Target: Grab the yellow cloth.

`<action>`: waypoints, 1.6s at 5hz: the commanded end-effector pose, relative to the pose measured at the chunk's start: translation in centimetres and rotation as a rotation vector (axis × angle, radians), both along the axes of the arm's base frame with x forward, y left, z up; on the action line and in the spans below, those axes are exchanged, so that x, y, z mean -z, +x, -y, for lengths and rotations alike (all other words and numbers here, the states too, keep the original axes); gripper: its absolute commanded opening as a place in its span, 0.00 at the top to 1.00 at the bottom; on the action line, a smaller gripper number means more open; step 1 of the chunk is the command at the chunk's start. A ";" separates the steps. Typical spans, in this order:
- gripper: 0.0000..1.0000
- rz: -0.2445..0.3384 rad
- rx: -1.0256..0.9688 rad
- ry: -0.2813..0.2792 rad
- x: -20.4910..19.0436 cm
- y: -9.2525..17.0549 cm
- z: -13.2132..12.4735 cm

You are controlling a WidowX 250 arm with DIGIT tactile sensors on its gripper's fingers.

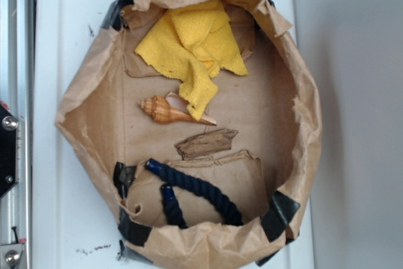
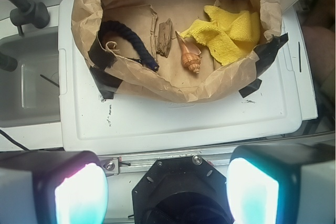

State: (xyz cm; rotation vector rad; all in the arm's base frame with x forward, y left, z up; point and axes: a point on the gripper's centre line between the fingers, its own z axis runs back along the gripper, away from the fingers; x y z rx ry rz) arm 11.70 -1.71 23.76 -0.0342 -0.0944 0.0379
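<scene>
The yellow cloth [image 1: 189,48] lies crumpled at the far end of a brown paper bag's floor, one ragged corner draped over a tan seashell [image 1: 165,110]. In the wrist view the yellow cloth [image 2: 231,35] sits at the upper right inside the bag, with the seashell [image 2: 190,57] to its left. My gripper [image 2: 167,169] is open, its two lit pads wide apart with nothing between them. It hangs well back from the bag, over a metal rail and black mount. No part of the gripper shows in the exterior view.
The cut-down paper bag [image 1: 302,124] with raised crumpled walls and black tape stands on a white board [image 1: 63,206]. It also holds a piece of wood [image 1: 206,143] and a dark blue rope [image 1: 195,190]. A grey sink [image 2: 26,87] lies left of the board.
</scene>
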 end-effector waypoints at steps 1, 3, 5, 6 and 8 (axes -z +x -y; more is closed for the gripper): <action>0.00 0.000 0.000 0.000 0.0 0.0 0.0; 0.00 -0.021 -0.127 0.006 0.5 7.4 0.2; 0.00 0.008 -0.307 0.030 2.5 10.6 -1.6; 0.00 0.008 -0.307 0.030 2.5 10.6 -1.6; 0.00 0.070 -0.556 -0.032 3.2 10.9 -2.7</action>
